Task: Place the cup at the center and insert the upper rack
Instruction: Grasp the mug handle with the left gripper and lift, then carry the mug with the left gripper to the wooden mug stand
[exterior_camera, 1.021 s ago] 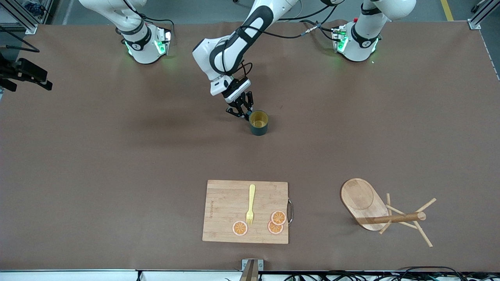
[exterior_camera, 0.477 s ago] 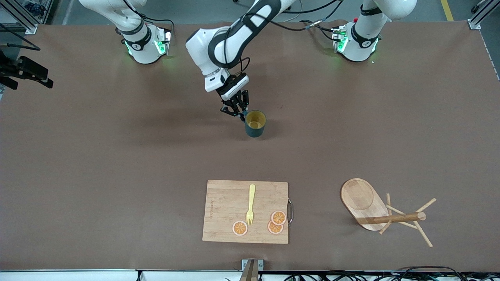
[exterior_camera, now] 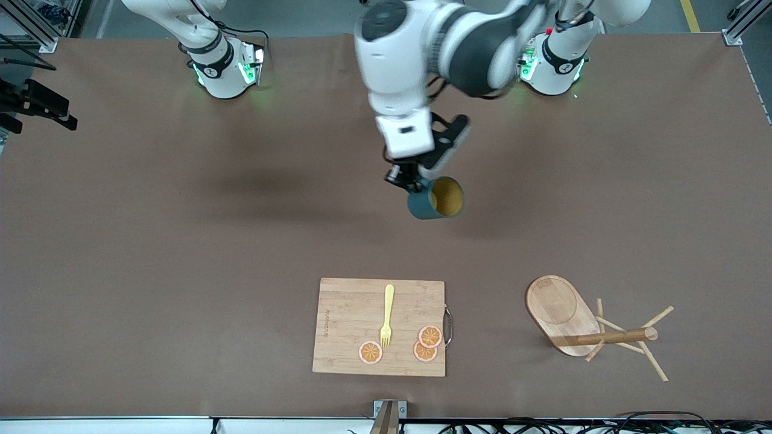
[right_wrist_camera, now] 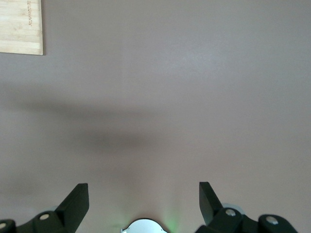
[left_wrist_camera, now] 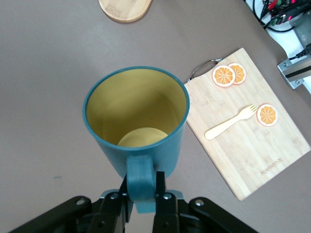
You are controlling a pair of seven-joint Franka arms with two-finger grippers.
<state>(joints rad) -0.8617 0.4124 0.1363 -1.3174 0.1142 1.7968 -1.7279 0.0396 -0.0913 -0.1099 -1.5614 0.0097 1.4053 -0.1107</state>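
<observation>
Hanging tilted and empty over the bare brown table's middle, the ribbed dark teal cup with mustard-yellow inside (exterior_camera: 435,199), handle clamped by the left gripper (exterior_camera: 412,179), well apart from the upright light wooden mug tree (exterior_camera: 588,328) and rectangular wooden cutting board (exterior_camera: 350,319); waiting with jaws apart, the right gripper (right_wrist_camera: 144,204).

Both arms are white with round black joints. Thin black cables run along them. Green lights glow at their bases. The left gripper (left_wrist_camera: 143,196) has black fingers, and so does the right gripper (right_wrist_camera: 144,201).
</observation>
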